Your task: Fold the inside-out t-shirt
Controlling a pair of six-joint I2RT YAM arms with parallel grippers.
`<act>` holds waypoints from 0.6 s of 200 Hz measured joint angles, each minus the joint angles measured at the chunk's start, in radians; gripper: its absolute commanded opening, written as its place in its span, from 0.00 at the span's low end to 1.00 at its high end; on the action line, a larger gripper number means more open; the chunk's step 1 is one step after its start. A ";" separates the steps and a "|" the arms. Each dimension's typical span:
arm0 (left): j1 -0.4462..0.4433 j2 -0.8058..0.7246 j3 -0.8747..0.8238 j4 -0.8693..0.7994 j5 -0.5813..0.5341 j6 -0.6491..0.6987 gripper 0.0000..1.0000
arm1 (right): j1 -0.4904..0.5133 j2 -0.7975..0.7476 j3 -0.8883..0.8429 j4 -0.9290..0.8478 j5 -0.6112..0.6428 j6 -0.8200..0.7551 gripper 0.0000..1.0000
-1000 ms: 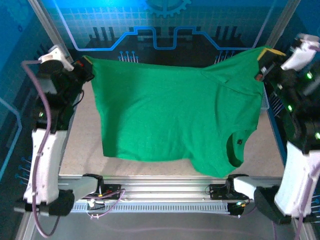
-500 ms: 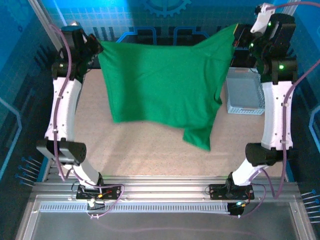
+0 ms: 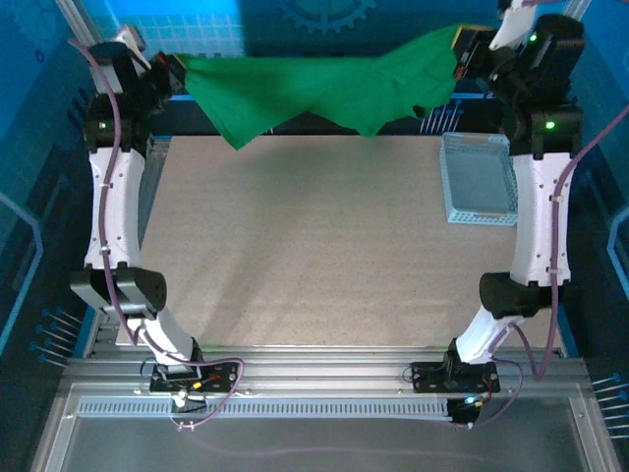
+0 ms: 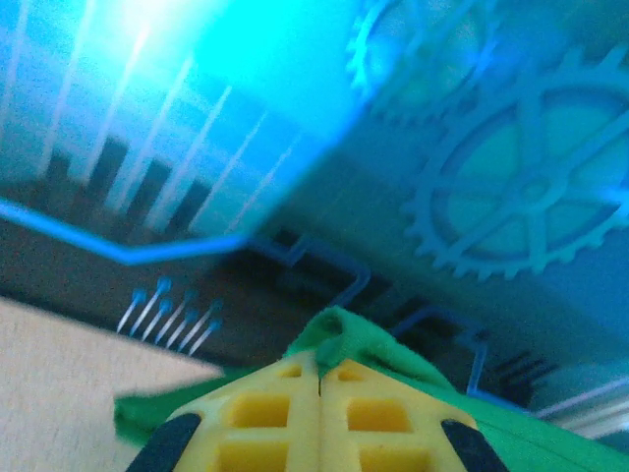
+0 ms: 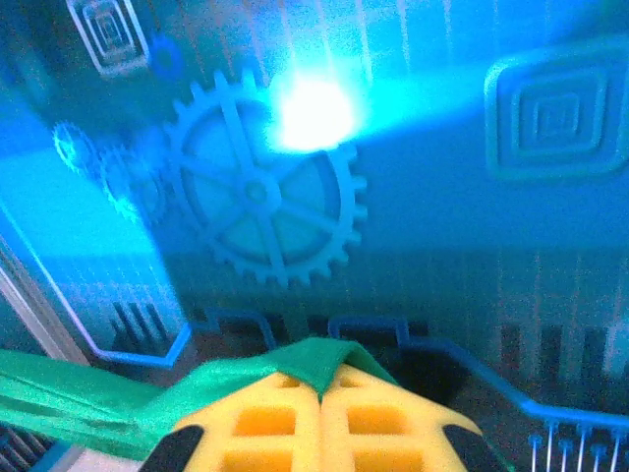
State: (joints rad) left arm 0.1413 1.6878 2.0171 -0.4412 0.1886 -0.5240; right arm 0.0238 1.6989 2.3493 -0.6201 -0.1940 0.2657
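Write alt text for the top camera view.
A green t-shirt hangs stretched between the left tool and right tool, each shut on it, above the far edge of the table. A mesh basket sits on its right side.

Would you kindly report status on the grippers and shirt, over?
Left gripper shut on t-shirt. Right gripper shut on it too. It hangs stretched between them, far side. Basket at right, apart.

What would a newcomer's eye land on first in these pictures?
The bright green t-shirt hangs stretched in mid-air over the far edge of the table, pinched at its ends by the left gripper and right gripper. A pale mesh basket sits at the table's right.
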 measured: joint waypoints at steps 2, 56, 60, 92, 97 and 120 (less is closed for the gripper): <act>0.000 -0.006 -0.019 0.005 0.002 0.000 0.00 | 0.003 -0.014 -0.036 0.005 -0.001 -0.003 0.00; -0.020 -0.229 -0.626 0.134 0.105 -0.002 0.00 | 0.035 -0.365 -0.828 0.082 0.012 0.011 0.00; -0.031 -0.255 -0.678 0.141 0.105 -0.005 0.00 | 0.034 -0.391 -0.872 0.079 0.019 0.019 0.00; -0.135 -0.475 -1.049 0.156 0.074 -0.036 0.00 | 0.022 -0.570 -1.147 0.043 0.035 0.081 0.00; -0.144 -0.511 -1.104 0.154 0.064 -0.047 0.00 | 0.015 -0.592 -1.188 0.035 0.031 0.091 0.00; -0.145 -0.657 -1.317 0.116 -0.003 -0.089 0.00 | -0.013 -0.646 -1.339 -0.017 0.009 0.138 0.00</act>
State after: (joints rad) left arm -0.0040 1.0309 0.6998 -0.3248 0.1852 -0.6125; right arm 0.0109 1.0531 1.0100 -0.6369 -0.1848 0.4034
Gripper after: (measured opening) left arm 0.053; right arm 0.058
